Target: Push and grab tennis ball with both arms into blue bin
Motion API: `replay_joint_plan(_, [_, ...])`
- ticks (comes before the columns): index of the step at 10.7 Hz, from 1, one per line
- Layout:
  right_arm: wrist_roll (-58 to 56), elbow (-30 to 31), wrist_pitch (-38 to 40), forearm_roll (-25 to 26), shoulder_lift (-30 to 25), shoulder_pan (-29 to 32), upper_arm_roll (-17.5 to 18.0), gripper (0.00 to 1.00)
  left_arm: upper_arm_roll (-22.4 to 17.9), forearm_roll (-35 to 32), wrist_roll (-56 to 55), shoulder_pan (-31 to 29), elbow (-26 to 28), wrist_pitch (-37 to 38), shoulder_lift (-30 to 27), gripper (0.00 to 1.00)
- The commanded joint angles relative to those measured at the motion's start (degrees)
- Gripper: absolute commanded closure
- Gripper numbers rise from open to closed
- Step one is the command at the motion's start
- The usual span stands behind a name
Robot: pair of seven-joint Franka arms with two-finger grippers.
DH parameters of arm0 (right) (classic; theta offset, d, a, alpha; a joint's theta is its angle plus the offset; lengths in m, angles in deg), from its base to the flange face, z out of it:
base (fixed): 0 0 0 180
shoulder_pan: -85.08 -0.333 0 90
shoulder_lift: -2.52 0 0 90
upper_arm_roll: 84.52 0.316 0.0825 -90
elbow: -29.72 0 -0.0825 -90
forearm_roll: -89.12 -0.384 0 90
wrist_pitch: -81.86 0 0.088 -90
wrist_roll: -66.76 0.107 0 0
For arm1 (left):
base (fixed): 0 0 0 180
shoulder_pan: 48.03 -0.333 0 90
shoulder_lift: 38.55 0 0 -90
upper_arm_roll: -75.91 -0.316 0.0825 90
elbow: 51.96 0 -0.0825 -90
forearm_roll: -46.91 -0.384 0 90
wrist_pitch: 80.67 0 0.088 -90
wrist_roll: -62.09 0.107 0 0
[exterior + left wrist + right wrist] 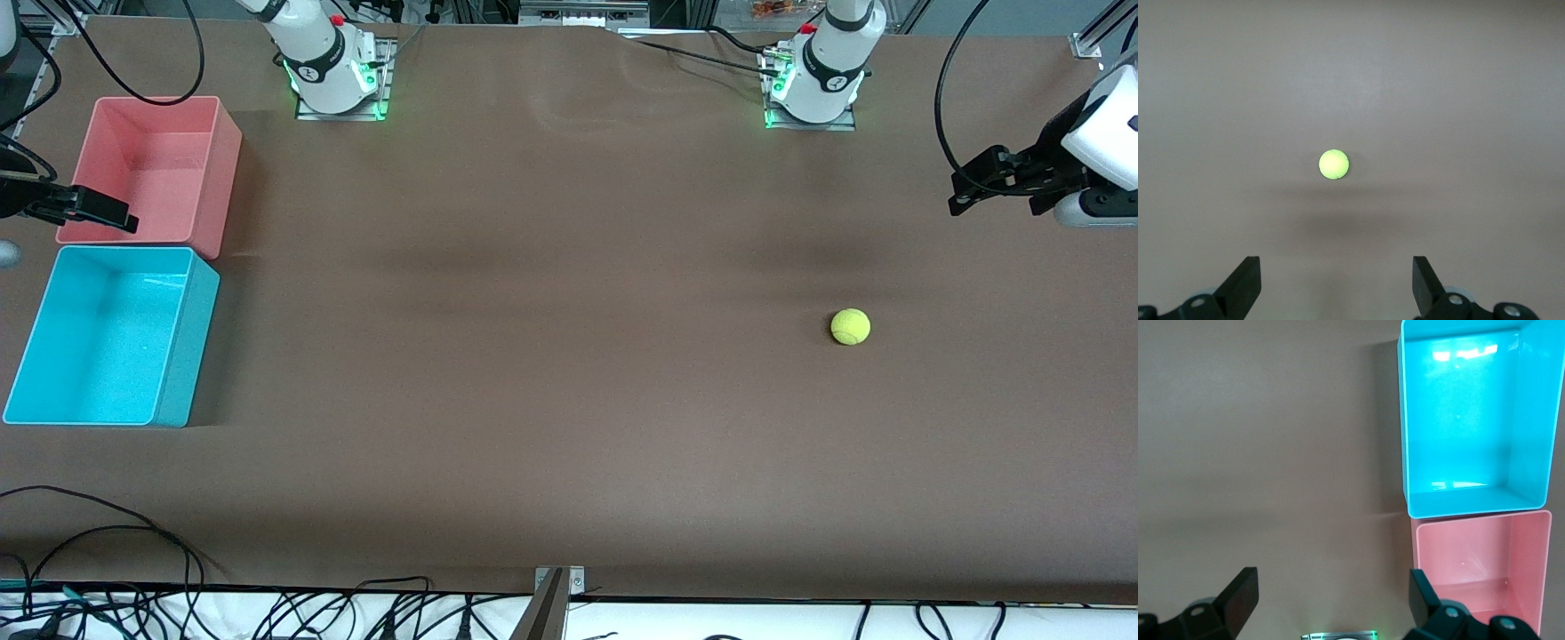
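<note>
The tennis ball (851,326) lies alone on the brown table toward the left arm's end. It also shows in the left wrist view (1333,165), well ahead of the fingers. My left gripper (958,197) hangs in the air over the table's left-arm end, apart from the ball; it is open and empty (1336,280). The blue bin (188,356) stands empty at the right arm's end, and shows in the right wrist view (1405,427). My right gripper (124,218) hangs by the pink bin's near corner, open and empty (1331,593).
A pink bin (224,173) of the same size stands empty, touching the blue bin and farther from the front camera; it also shows in the right wrist view (1471,553). Both arm bases (338,80) (813,84) stand along the table's edge. Black cables lie along the front edge.
</note>
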Motion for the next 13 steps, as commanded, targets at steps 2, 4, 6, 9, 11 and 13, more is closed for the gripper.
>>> replay_joint_plan(2, [-0.4,-0.7,1.2,-0.3,-0.4,-0.8,-0.9,0.00,0.2,-1.2,-0.4,0.2,-1.0,1.1,0.2,0.00])
replay_joint_plan(4, [-0.4,-0.7,1.2,-0.3,-0.4,-0.8,-0.9,0.00,0.2,-1.2,-0.4,0.2,-1.0,1.1,0.2,0.00])
replay_joint_plan(6, [-0.4,-0.7,1.2,-0.3,-0.4,-0.8,-0.9,0.00,0.1,-1.3,-0.3,-0.2,-1.0,1.1,0.3,0.00])
replay_joint_plan(9, [-0.4,-0.7,1.2,-0.3,-0.4,-0.8,-0.9,0.00,0.3,-1.2,-0.3,-0.5,0.7,-0.9,-0.5,0.00])
replay_joint_plan(11, [-0.4,-0.7,1.2,-0.3,-0.3,-0.8,-0.9,0.00,0.3,-1.2,-0.3,-0.5,10.1,-10.4,-4.0,0.00])
replay_joint_plan(13, [-0.5,-0.7,1.2,-0.3,-0.3,-0.8,-0.9,0.00,0.1,-1.3,-0.3,-0.5,14.7,-14.7,-4.9,0.00])
